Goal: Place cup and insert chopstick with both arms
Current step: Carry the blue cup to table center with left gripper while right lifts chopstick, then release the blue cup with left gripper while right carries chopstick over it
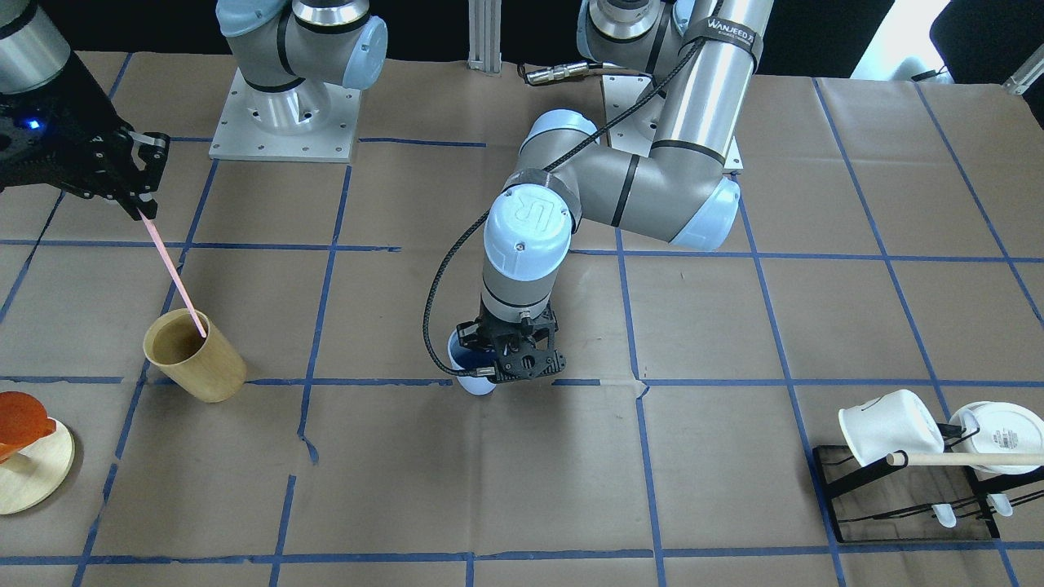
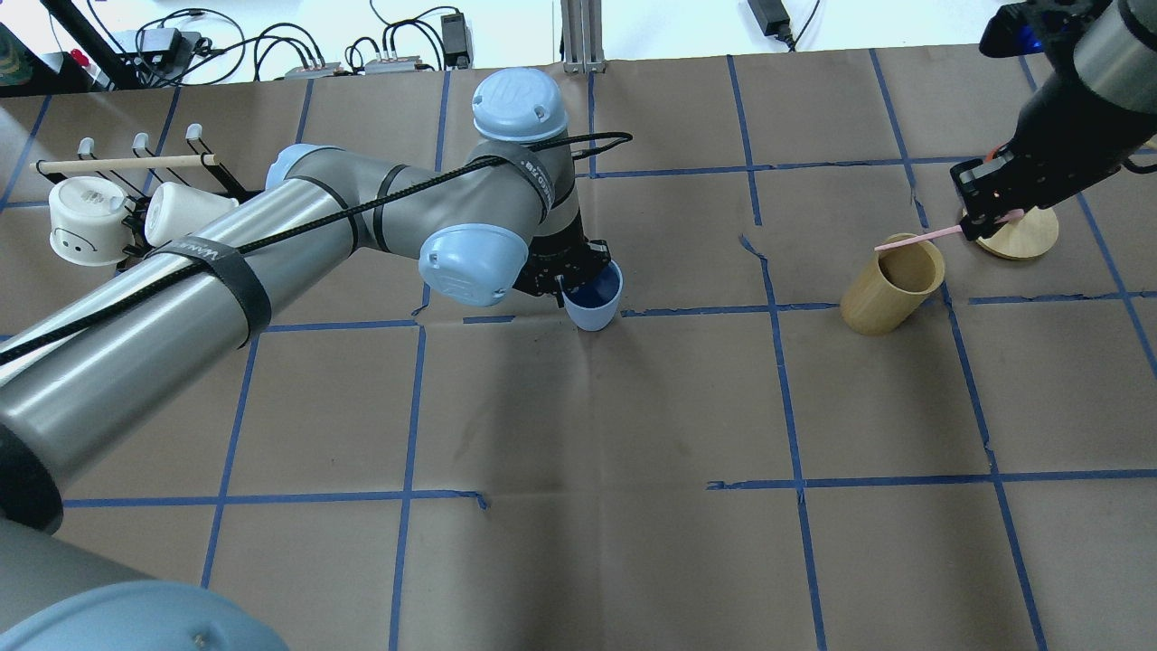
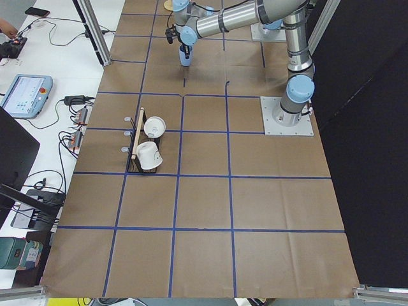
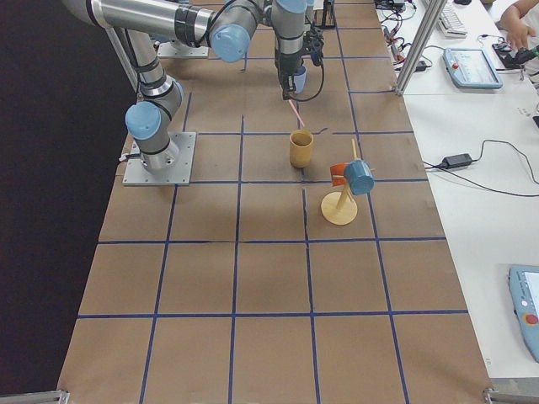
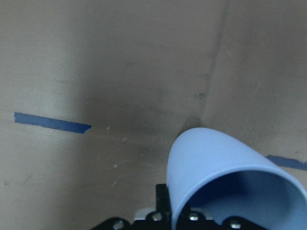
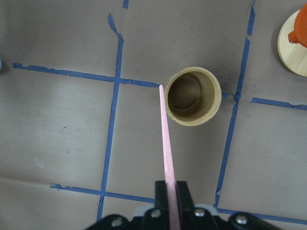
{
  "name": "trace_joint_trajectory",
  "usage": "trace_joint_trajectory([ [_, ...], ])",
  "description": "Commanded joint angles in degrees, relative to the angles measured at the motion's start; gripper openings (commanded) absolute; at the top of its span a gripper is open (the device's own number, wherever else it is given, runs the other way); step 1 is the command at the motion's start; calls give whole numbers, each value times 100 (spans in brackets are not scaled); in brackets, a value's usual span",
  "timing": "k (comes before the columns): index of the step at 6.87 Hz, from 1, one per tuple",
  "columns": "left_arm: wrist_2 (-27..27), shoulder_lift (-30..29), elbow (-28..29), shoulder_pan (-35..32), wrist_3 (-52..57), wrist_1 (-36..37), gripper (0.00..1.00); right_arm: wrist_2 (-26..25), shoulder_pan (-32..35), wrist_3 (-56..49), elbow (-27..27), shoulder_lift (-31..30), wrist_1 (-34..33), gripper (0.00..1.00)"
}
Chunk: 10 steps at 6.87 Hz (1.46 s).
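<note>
The pale blue cup (image 2: pixel 594 300) stands upright at or just above the table by a blue tape line; it also shows in the front view (image 1: pixel 471 373) and fills the lower right of the left wrist view (image 5: pixel 216 177). My left gripper (image 2: pixel 568 274) is shut on its rim from above, also seen in the front view (image 1: pixel 512 359). My right gripper (image 2: pixel 983 222) is shut on one end of the pink chopstick (image 2: pixel 913 240). It holds the chopstick slanted above the table, its free end over the rim of the tan bamboo cup (image 2: pixel 890 285). The right wrist view shows the chopstick (image 6: pixel 167 148) beside that cup (image 6: pixel 193 96).
A black rack (image 1: pixel 905 497) with white mugs (image 1: pixel 889 428) and a thick wooden rod (image 1: pixel 962 459) stands on my left side. A round wooden stand (image 2: pixel 1021 237) with an orange piece (image 1: pixel 20 420) sits beyond the bamboo cup. Arm bases (image 1: pixel 285 114) stand at the robot's edge of the table.
</note>
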Motion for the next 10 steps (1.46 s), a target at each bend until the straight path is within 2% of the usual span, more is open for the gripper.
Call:
trace_joint_trajectory([
  [1,22,-105,30,-9,7,-1,99,15,11,19,-571,36,568,7],
  [2,22,69,39,-9,16,-88,100,311,11,245,-652,62,728,7],
  [4,5,429,232,105,51,-500,100,332,361,675,-697,158,730,7],
  [6,-48,1305,259,726,1003,-1420,100,332,914,1230,-1186,631,694,7],
  [7,-57,1745,259,1086,1844,-1834,100,323,1195,1571,-1502,895,729,7],
  [8,-31,2194,267,1299,2244,-2456,100,305,1450,1853,-1619,1045,712,7],
  [9,-13,2659,250,1475,2744,-2697,100,348,1644,2195,-1629,1099,694,7],
  [10,-13,2794,171,1772,2984,-2734,100,375,1812,2416,-1629,1143,685,7],
])
